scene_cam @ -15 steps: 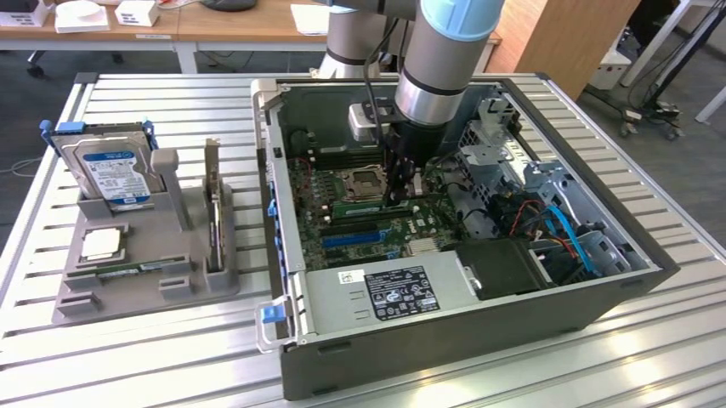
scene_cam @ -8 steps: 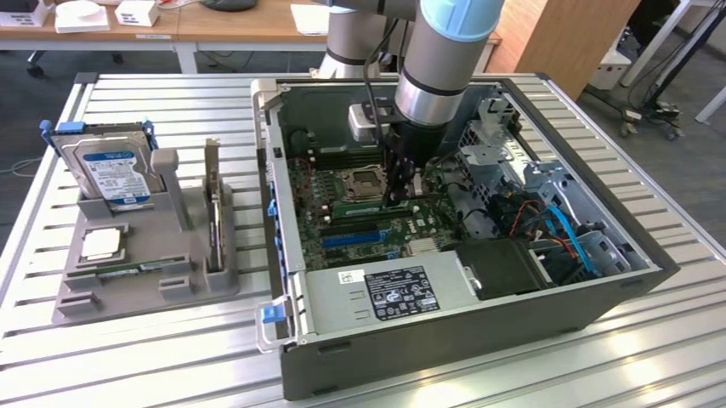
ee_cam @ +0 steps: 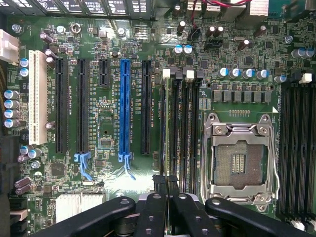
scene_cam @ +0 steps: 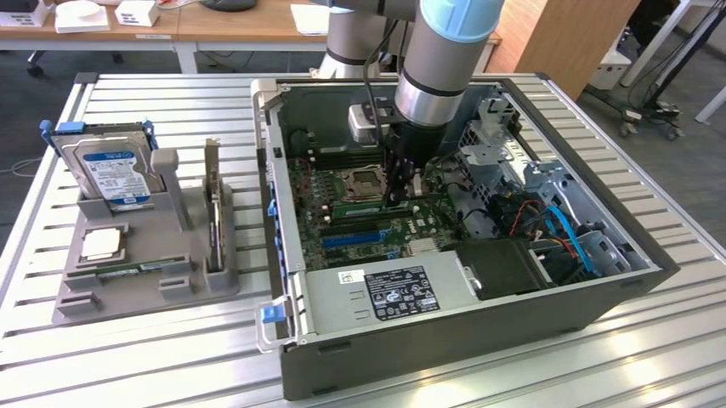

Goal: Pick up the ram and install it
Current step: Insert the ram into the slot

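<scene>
Ram (scene_cam: pixel 359 208) is standing on its long edge as a green strip in the memory slots (ee_cam: pixel 180 128) just beside the CPU socket (scene_cam: pixel 365 180). It is inside the open computer case (scene_cam: pixel 454 340), which is sitting on the table (scene_cam: pixel 170 365) toward the exterior view's right edge. The pincer (scene_cam: pixel 399 195) is reaching down onto the ram's top edge and seems to be clenching it, the fingertips (ee_cam: pixel 157 195) pressing almost together over one slot. Judging from this, the pick-up is done and the ram is going into its slot; whether it is sitting fully home with the latches closed I cannot tell. The arm (scene_cam: pixel 443 68) is hanging nearly vertical over the motherboard (ee_cam: pixel 103 128), its wrist pointing straight down. Near the table's opposite edge, the grey holder (scene_cam: pixel 136 293) is carrying another green stick (scene_cam: pixel 131 270), with the clips in front of it standing empty.
</scene>
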You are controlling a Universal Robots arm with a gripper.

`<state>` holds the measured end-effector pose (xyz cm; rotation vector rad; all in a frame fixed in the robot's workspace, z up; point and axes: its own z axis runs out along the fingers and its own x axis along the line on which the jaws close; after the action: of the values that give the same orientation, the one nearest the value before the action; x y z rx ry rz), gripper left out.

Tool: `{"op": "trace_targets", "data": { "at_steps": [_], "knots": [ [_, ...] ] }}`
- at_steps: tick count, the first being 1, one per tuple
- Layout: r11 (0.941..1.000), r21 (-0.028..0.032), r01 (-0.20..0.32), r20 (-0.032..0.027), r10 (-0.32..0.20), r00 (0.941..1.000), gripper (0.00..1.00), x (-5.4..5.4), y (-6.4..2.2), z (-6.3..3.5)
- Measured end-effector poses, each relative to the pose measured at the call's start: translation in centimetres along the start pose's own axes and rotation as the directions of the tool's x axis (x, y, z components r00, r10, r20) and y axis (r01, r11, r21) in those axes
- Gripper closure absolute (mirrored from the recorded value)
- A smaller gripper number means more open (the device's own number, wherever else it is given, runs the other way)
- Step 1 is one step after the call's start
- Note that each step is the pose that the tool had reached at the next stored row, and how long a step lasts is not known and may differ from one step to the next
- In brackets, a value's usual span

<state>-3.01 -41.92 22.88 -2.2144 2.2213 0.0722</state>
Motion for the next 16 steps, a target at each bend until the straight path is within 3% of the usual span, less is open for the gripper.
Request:
{"op": "trace_targets", "data": {
  "at_steps": [16],
  "knots": [
    [1.0000, 0.0000, 0.000, 0.0001, 0.000, 1.0000, 0.89, 0.01, -0.01, 0.25]
  ]
}}
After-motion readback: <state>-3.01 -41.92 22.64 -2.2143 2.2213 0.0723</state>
